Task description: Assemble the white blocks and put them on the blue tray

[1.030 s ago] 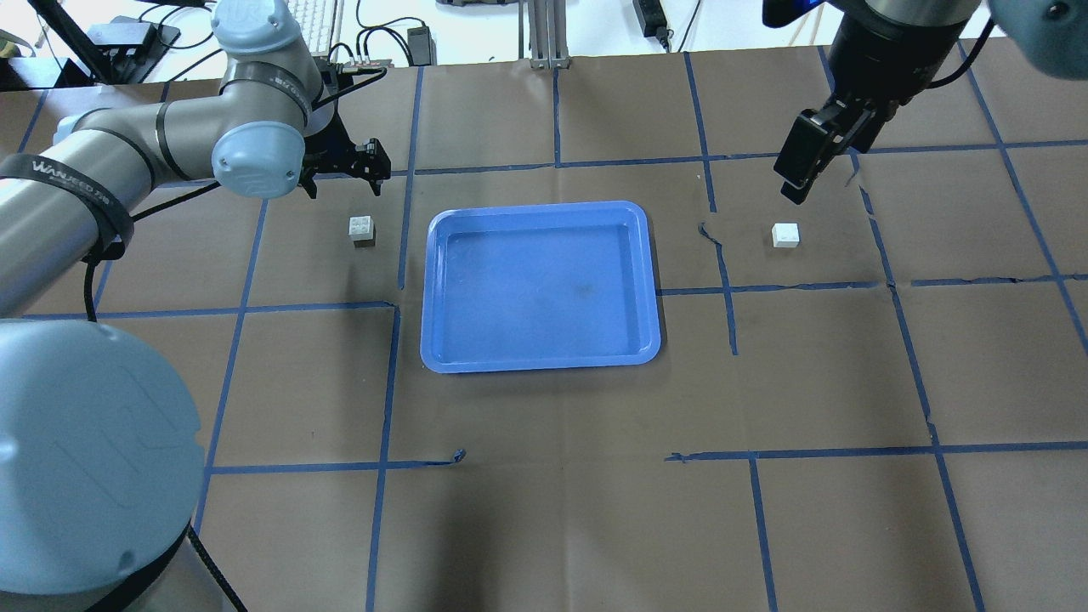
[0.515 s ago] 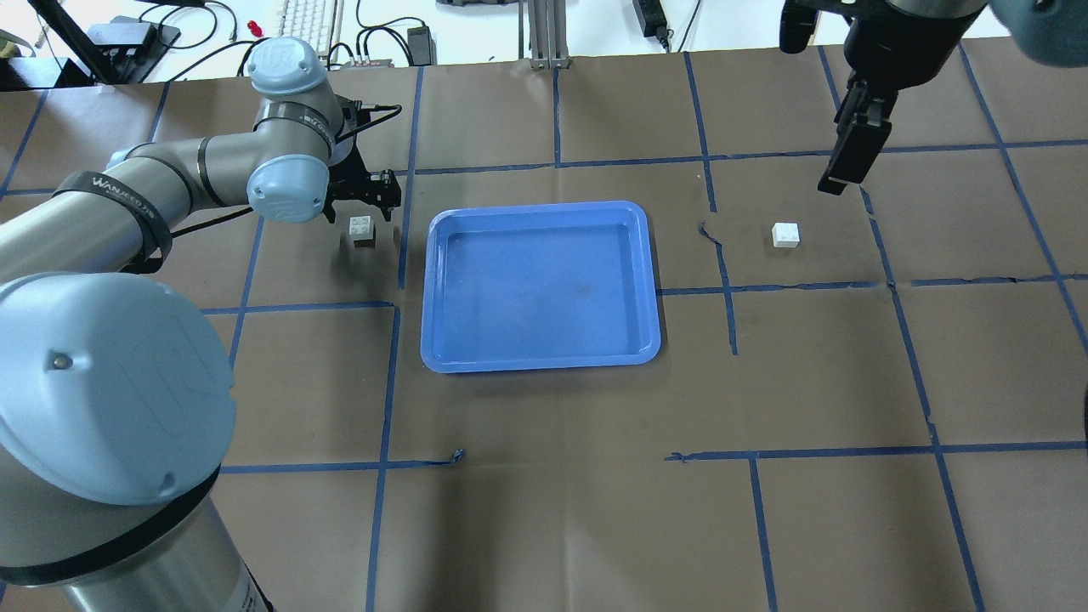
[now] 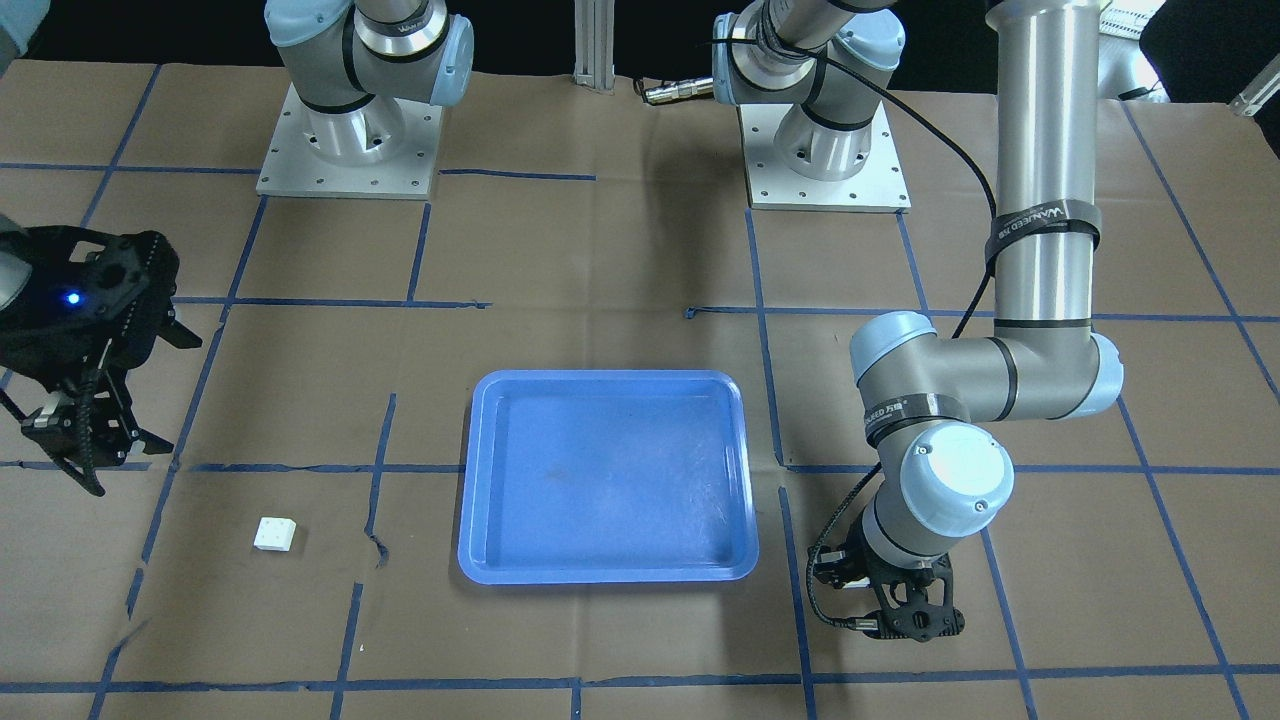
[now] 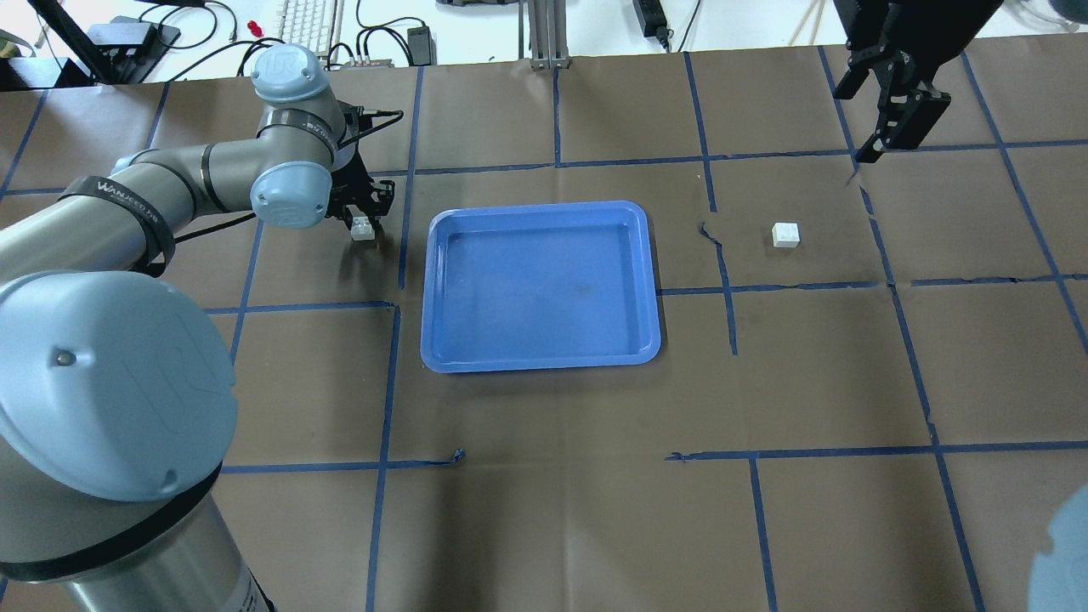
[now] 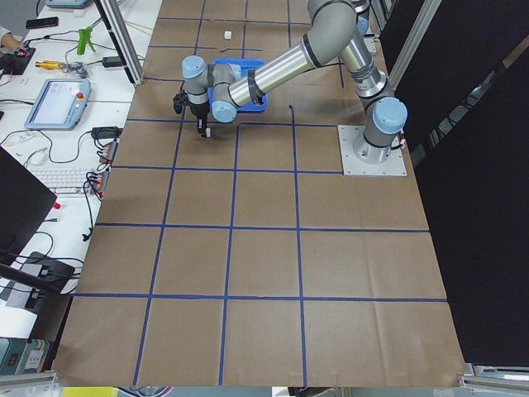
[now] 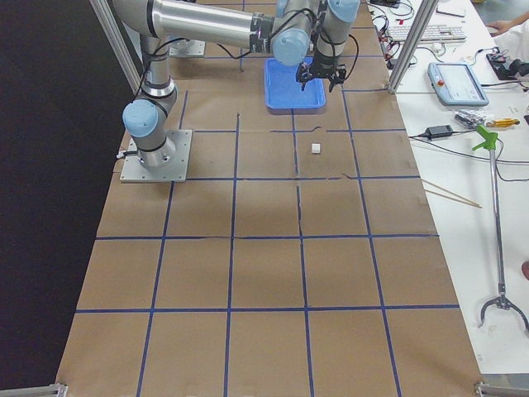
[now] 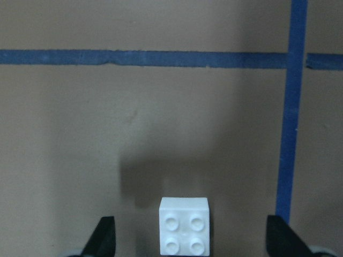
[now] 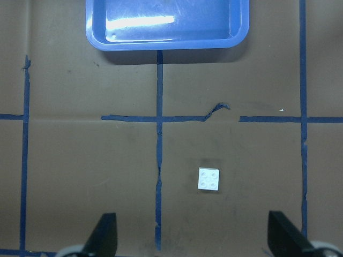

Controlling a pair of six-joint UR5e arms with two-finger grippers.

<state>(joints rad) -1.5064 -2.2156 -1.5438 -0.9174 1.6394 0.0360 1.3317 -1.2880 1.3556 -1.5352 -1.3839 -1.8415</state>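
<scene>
One white block (image 4: 364,231) lies left of the blue tray (image 4: 541,209). My left gripper (image 4: 364,216) is low over this block and closing. In the left wrist view the block (image 7: 184,234) sits between the two fingertips (image 7: 105,238), touching neither. The gripper body (image 3: 905,612) hides this block in the front view. The other white block (image 4: 785,235) lies alone right of the tray and also shows in the right wrist view (image 8: 208,179). My right gripper (image 4: 890,119) hangs open and empty, high and beyond that block.
The brown paper table cover carries a grid of blue tape lines (image 4: 557,163), torn in places near the right block. Both arm bases (image 3: 345,140) stand at the robot's side. Cables and a keyboard (image 4: 310,21) lie beyond the far edge.
My left gripper has moved down and toward the tray's left block and now straddles it. My right gripper has swung farther right and away from the right block. Neither block has moved.
</scene>
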